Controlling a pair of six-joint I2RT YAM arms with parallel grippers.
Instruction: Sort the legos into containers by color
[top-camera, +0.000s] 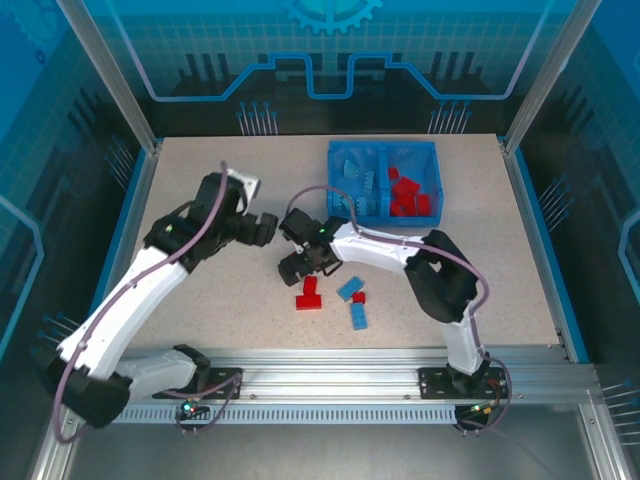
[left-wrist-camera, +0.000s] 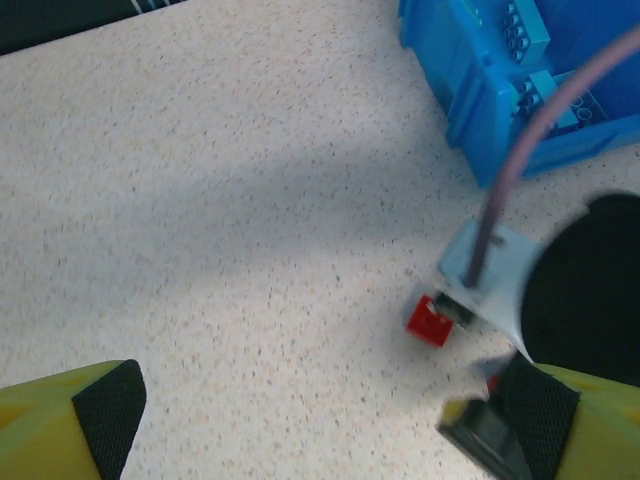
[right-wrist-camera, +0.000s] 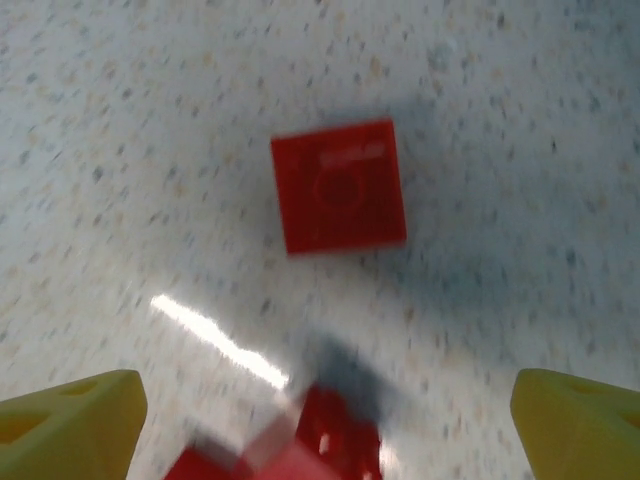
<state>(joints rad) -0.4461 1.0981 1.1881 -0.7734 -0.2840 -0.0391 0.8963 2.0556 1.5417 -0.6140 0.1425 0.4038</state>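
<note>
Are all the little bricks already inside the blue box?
No, red bricks and light blue bricks lie loose on the table, outside the blue box.

- A speckled beige tabletop (top-camera: 520, 270) forms the work surface, evenly lit.
- Blue trim (top-camera: 541, 240) lines its left and right edges.
- An aluminium rail (top-camera: 330, 372) spans its near edge.
- Blue panels (top-camera: 330, 50) with gear and circuit graphics rise behind it, framed by aluminium posts (top-camera: 108, 75).
</note>
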